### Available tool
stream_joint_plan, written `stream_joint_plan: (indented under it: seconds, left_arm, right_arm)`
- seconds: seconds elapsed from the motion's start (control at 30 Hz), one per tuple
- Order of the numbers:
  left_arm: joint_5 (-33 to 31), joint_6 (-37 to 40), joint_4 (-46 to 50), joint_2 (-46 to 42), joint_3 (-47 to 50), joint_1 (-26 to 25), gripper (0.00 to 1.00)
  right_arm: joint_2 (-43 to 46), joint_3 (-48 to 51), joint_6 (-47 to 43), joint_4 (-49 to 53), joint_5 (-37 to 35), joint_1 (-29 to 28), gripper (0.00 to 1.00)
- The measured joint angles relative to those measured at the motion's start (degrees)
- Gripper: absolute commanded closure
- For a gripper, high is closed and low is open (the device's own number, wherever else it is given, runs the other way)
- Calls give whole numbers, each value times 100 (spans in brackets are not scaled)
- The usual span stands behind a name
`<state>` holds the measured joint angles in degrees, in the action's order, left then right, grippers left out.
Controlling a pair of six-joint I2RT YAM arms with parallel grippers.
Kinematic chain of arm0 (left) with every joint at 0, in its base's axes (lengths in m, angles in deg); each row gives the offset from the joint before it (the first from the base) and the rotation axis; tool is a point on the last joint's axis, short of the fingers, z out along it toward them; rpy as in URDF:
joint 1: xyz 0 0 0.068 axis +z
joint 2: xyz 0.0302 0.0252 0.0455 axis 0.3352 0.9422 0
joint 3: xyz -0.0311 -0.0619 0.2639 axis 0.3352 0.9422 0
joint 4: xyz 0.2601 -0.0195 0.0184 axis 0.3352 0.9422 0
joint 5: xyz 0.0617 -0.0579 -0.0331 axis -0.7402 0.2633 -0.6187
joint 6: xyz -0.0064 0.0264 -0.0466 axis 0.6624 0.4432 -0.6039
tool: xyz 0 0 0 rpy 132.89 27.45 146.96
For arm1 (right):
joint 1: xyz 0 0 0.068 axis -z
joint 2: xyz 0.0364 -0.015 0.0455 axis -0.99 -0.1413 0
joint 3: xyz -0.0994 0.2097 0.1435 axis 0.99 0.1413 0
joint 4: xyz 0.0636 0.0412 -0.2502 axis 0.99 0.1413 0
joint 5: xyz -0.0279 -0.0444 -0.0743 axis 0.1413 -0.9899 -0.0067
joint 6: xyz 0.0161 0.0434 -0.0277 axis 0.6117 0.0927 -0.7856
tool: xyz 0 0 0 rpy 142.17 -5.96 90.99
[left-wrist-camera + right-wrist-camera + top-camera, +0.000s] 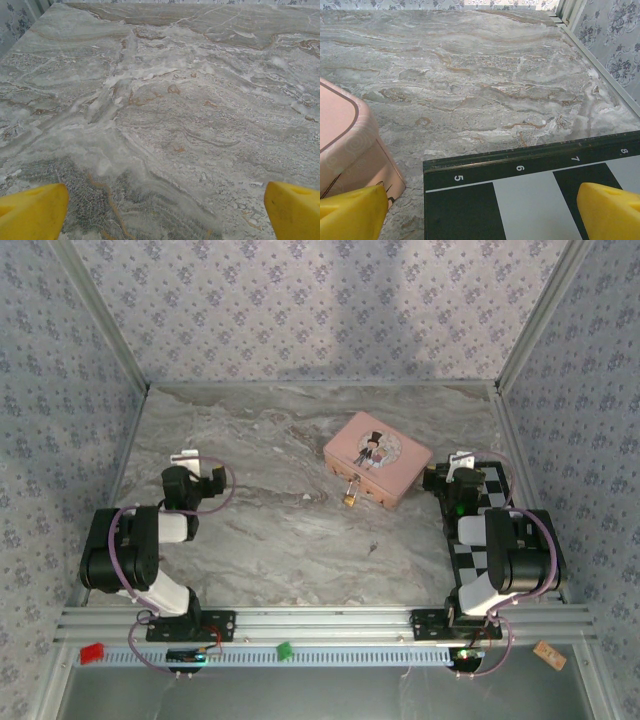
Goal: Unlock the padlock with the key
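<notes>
Yellow fingers (30,212) frame veined marble (165,125); brass padlock (352,497) fronts rounded pink tin (377,470)

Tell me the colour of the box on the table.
The box is pink with an illustrated lid, clearest in the top external view.

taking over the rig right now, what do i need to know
Left tool: open, empty, above bare marble table, left side.
Right tool: open, empty, above the checkered board, right of the pink box.
Padlock: at the box's near side, neither tool touching it. Key: too small to make out.
Done: nothing yet. Left: find key, pick it up, unlock padlock.
</notes>
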<state>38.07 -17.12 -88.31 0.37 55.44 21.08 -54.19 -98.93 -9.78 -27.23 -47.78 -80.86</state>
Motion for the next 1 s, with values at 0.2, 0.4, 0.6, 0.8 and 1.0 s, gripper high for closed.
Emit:
stream_joint_plan:
  seconds: [0.2,0.4,0.6,0.8,1.0]
  left_arm:
    - [-4,0,0,0,0,-2,0]
    - [-35,37,166,-57,-22,-105,0]
    - [-597,129,837,-1375,57,-647,0]
    - [-1320,-487,2420,-2924,-190,-741,0]
    - [-1755,-2240,4419,-4004,-876,-741,0]
  right_arm:
    - [0,0,0,-2,2,0,1]
    - [9,2,-42,0,24,-2,1]
    - [741,81,-170,363,107,-146,1]
    - [2356,-201,-186,1659,264,-229,1]
    - [3681,-1233,201,3567,761,-264,1]
